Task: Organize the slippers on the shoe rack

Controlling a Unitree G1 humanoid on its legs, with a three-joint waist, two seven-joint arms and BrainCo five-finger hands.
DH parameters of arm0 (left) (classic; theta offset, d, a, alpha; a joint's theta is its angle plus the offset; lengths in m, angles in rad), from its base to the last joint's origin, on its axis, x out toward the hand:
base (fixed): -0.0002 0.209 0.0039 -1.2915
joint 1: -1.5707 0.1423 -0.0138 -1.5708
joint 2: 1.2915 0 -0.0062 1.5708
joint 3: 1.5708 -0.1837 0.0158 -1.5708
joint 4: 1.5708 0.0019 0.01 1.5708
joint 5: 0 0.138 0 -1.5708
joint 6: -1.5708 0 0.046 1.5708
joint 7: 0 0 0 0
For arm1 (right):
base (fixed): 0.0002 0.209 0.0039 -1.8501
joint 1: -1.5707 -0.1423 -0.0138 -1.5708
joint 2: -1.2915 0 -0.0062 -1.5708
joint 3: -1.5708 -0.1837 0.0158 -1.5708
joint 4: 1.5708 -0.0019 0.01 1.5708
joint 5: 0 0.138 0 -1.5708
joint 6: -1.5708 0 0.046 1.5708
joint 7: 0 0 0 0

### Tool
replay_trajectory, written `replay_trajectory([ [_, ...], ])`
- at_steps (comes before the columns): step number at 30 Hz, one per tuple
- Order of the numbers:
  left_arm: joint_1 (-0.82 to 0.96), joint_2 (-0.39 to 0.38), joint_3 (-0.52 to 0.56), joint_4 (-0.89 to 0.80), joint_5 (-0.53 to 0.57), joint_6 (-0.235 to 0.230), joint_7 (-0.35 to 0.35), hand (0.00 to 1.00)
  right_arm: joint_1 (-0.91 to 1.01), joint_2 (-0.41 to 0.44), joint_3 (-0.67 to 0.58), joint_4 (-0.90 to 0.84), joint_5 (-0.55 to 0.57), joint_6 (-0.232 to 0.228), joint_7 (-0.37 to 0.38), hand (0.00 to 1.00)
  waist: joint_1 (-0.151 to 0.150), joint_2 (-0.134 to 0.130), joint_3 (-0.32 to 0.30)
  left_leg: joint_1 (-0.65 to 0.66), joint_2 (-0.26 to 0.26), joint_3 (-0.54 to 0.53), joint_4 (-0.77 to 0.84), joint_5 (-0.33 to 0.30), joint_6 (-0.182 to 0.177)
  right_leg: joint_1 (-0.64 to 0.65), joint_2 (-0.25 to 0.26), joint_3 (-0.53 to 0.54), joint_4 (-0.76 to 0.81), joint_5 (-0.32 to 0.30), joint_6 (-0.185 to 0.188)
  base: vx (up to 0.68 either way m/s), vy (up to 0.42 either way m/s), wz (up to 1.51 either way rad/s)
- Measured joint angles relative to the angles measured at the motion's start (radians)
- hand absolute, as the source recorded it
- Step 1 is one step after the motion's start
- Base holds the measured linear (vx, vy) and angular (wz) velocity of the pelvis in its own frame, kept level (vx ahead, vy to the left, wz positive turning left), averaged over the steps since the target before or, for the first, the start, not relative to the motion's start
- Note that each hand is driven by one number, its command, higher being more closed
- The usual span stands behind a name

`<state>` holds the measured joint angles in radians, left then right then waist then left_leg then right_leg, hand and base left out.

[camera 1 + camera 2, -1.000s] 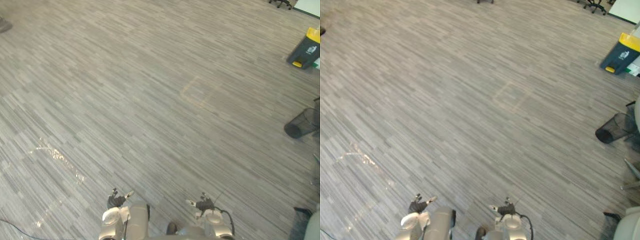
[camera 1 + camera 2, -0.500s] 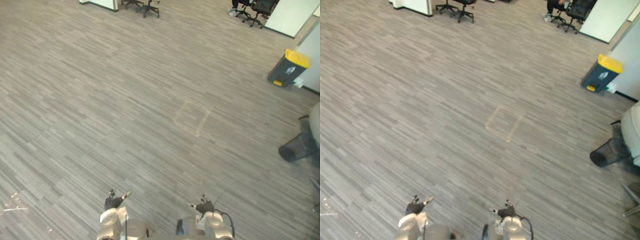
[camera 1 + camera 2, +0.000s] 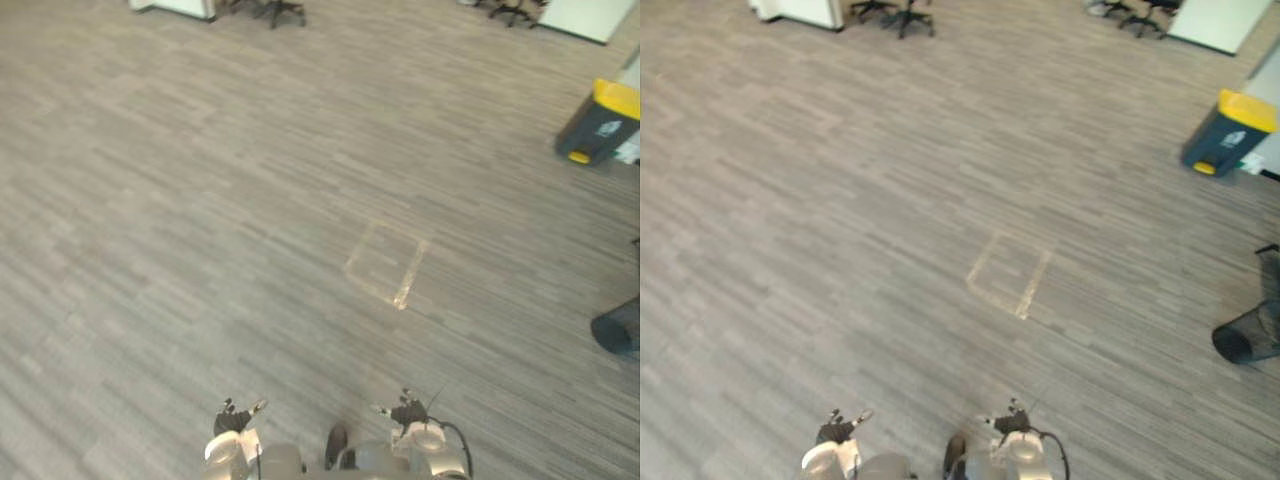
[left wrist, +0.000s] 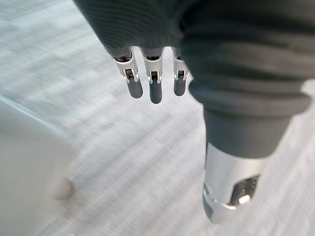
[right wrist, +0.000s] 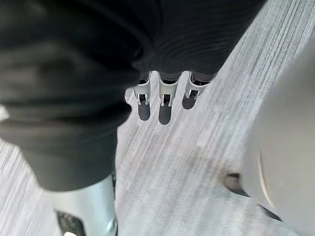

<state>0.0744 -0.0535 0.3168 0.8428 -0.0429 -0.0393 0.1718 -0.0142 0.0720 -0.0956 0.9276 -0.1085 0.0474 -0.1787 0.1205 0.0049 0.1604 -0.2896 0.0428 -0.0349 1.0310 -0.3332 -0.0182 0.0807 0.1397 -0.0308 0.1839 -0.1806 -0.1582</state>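
Grey striped carpet [image 3: 200,220] covered the whole scene. At the far left stood a white cabinet base [image 3: 795,10], with black wheeled office chairs [image 3: 902,12] just to its right.

Near, left of centre, the left robot hand [image 3: 233,414] hung low over the floor. Its fingers [image 4: 155,91] were straight and released, grasping nothing.

A pale taped rectangle outline [image 3: 387,263] lay on the floor at mid-distance, right of centre.

Near, right of centre, the right robot hand [image 3: 405,411] also hung low over the floor. Its fingers [image 5: 165,110] were straight and released, grasping nothing.

At the far right stood a dark grey bin with a yellow lid [image 3: 1226,132]. Nearer, at the right edge, a black mesh wastebasket [image 3: 1248,336] stood upright.
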Motion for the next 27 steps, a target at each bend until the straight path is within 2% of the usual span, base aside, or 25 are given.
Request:
replay_trajectory([
  [2, 0.021, -0.001, 0.004, -0.019, -0.006, -0.007, -0.001, 0.0, -0.021, 0.001, -0.001, -0.001, 0.0, -0.001, -0.003, 0.0, 0.003, -0.002, 0.006, -0.086, -0.006, -0.013, -0.24, 0.008, -0.01, 0.063, -0.025, 0.083, -0.017, -0.048, 0.022, 0.53, 0.187, -1.02],
  [4, 0.024, -0.005, 0.003, -0.035, -0.011, -0.02, -0.001, 0.0, -0.018, 0.001, -0.002, 0.004, 0.0, 0.001, -0.013, 0.0, 0.013, -0.006, 0.007, -0.131, -0.026, -0.026, -0.44, 0.07, -0.037, 0.102, -0.063, 0.128, -0.016, -0.108, 0.053, 0.53, 0.277, -0.69],
  [5, 0.029, -0.011, 0.004, -0.046, -0.012, -0.026, 0.0, 0.0, -0.017, 0.0, -0.006, 0.006, -0.001, 0.001, -0.017, 0.0, 0.02, -0.005, 0.006, -0.145, -0.034, -0.038, -0.525, 0.115, -0.041, 0.134, -0.086, 0.16, -0.012, -0.16, 0.077, 0.72, 0.404, -0.8],
  [6, 0.039, -0.011, 0.005, -0.049, -0.019, -0.03, -0.001, 0.0, -0.012, 0.0, -0.007, 0.01, -0.001, 0.001, -0.016, 0.0, 0.031, -0.005, -0.008, -0.148, -0.038, -0.008, -0.483, 0.183, -0.023, 0.166, -0.111, 0.198, -0.007, -0.203, 0.099, 0.51, 0.289, -0.82],
  [7, 0.044, -0.01, 0.011, -0.049, -0.02, -0.032, -0.001, 0.0, -0.011, 0.0, -0.005, 0.015, -0.001, 0.001, -0.015, 0.0, 0.039, -0.013, -0.022, -0.152, -0.044, 0.016, -0.461, 0.204, -0.004, 0.168, -0.13, 0.218, 0.003, -0.221, 0.109, 0.84, 0.421, -0.9],
  [8, 0.043, -0.004, 0.041, -0.048, -0.019, -0.035, 0.0, 0.0, -0.009, 0.0, -0.008, 0.024, -0.005, 0.0, -0.014, 0.0, 0.045, -0.053, -0.042, -0.157, -0.061, 0.075, -0.411, 0.136, 0.027, 0.156, -0.172, 0.249, 0.06, -0.239, 0.143, 0.59, 0.258, -0.84],
  [9, 0.043, -0.008, 0.06, -0.044, -0.02, -0.035, 0.0, 0.0, -0.013, 0.0, -0.011, 0.023, -0.009, -0.001, -0.015, 0.0, 0.047, -0.055, -0.042, -0.145, -0.058, 0.1, -0.387, 0.109, 0.058, 0.122, -0.182, 0.254, 0.15, -0.224, 0.174, 0.71, 0.335, -0.88],
  [11, 0.032, 0.002, 0.056, -0.024, -0.021, -0.032, 0.001, 0.0, -0.004, 0.0, -0.021, 0.026, -0.011, 0.0, -0.013, 0.0, 0.047, -0.055, -0.034, -0.064, -0.068, 0.127, -0.387, 0.055, 0.087, 0.031, -0.181, 0.266, 0.426, -0.148, 0.286, 0.59, 0.363, -0.65],
  [12, 0.014, 0.003, 0.056, -0.003, -0.024, -0.02, 0.001, 0.0, 0.002, -0.001, -0.03, 0.028, -0.011, 0.0, -0.011, 0.0, 0.043, -0.05, -0.005, 0.038, -0.082, 0.136, -0.422, 0.026, 0.092, -0.046, -0.18, 0.254, 0.687, -0.092, 0.34, 0.64, 0.412, -0.46],
  [14, 0.003, -0.001, 0.053, 0.027, -0.03, -0.012, 0.002, 0.0, 0.027, -0.001, -0.044, 0.027, -0.011, 0.0, -0.006, 0.0, 0.03, -0.037, 0.008, 0.175, -0.095, 0.137, -0.502, 0.017, 0.098, -0.157, -0.193, 0.163, 0.903, -0.083, 0.321, 0.49, 0.297, -0.21],
  [16, -0.005, 0.001, 0.047, 0.033, -0.038, -0.012, 0.002, 0.0, 0.043, -0.001, -0.051, -0.008, -0.012, -0.009, -0.004, 0.0, 0.014, -0.034, 0.005, 0.28, -0.101, 0.137, -0.616, 0.017, 0.098, -0.285, -0.215, 0.031, 0.911, -0.1, 0.279, 0.36, 0.201, -0.02],
  [18, -0.012, 0.004, 0.048, 0.035, -0.038, -0.01, 0.002, 0.0, 0.041, -0.001, -0.064, -0.014, -0.011, -0.017, 0.002, 0.0, 0.003, -0.044, 0.01, 0.38, -0.106, 0.129, -0.702, -0.009, 0.098, -0.374, -0.217, -0.121, 0.765, -0.117, 0.24, 0.36, 0.142, -0.03],
  [20, -0.014, 0.005, 0.048, 0.046, -0.038, -0.008, 0.001, 0.0, 0.032, -0.001, -0.083, -0.02, -0.011, -0.021, 0.003, 0.0, -0.011, -0.043, 0.009, 0.432, -0.107, 0.131, -0.729, -0.036, 0.099, -0.412, -0.196, -0.227, 0.556, -0.092, 0.215, 0.44, 0.131, -0.05],
  [21, -0.015, 0.005, 0.048, 0.051, -0.038, -0.007, 0.001, 0.0, 0.024, -0.001, -0.107, -0.014, -0.012, -0.021, 0.003, 0.0, -0.012, -0.042, 0.009, 0.474, -0.113, 0.134, -0.755, -0.045, 0.102, -0.414, -0.171, -0.282, 0.411, -0.053, 0.179, 0.62, 0.145, 0.0],
  [22, -0.014, 0.002, 0.047, 0.056, -0.036, -0.003, 0.0, 0.0, 0.012, 0.001, -0.125, -0.01, -0.012, -0.019, 0.004, 0.0, -0.017, -0.037, 0.01, 0.52, -0.115, 0.131, -0.784, -0.054, 0.088, -0.416, -0.14, -0.319, 0.32, -0.018, 0.132, 0.57, 0.112, 0.06],
  [23, -0.012, 0.0, 0.047, 0.056, -0.036, 0.0, -0.001, 0.0, 0.012, 0.001, -0.129, -0.01, -0.012, -0.019, 0.004, 0.0, -0.021, -0.032, 0.006, 0.542, -0.113, 0.123, -0.793, -0.06, 0.077, -0.414, -0.123, -0.342, 0.292, -0.002, 0.103, 0.65, 0.093, 0.36],
  [24, -0.012, 0.001, 0.039, 0.059, -0.025, 0.0, -0.003, 0.0, 0.012, 0.001, -0.128, -0.008, -0.012, -0.019, 0.004, 0.0, -0.031, -0.033, 0.002, 0.553, -0.118, 0.088, -0.753, -0.068, 0.064, -0.4, -0.101, -0.373, 0.261, 0.029, 0.052, 0.69, 0.058, 0.64],
  [25, -0.009, 0.009, 0.042, 0.058, -0.01, 0.0, -0.006, 0.0, 0.024, 0.001, -0.126, 0.003, -0.012, -0.015, 0.006, 0.0, -0.046, -0.044, -0.006, 0.528, -0.135, 0.058, -0.632, -0.078, 0.045, -0.359, -0.084, -0.386, 0.203, 0.082, -0.016, 0.72, 0.033, 0.71],
  [26, -0.013, 0.001, 0.05, 0.067, 0.002, 0.003, -0.006, 0.0, 0.024, -0.008, -0.126, -0.001, -0.012, -0.016, 0.008, 0.0, -0.062, -0.024, -0.012, 0.486, -0.129, 0.047, -0.499, -0.078, 0.042, -0.336, -0.06, -0.375, 0.192, 0.083, -0.073, 0.8, 0.09, 0.26],
  [27, -0.002, -0.009, 0.065, 0.068, 0.003, 0.005, -0.005, 0.0, 0.015, -0.012, -0.111, -0.013, -0.011, -0.017, 0.006, 0.0, -0.058, 0.022, -0.017, 0.372, -0.091, 0.052, -0.232, 0.006, 0.015, -0.285, -0.022, -0.339, 0.142, 0.061, -0.083, 0.64, 0.096, -0.38],
])
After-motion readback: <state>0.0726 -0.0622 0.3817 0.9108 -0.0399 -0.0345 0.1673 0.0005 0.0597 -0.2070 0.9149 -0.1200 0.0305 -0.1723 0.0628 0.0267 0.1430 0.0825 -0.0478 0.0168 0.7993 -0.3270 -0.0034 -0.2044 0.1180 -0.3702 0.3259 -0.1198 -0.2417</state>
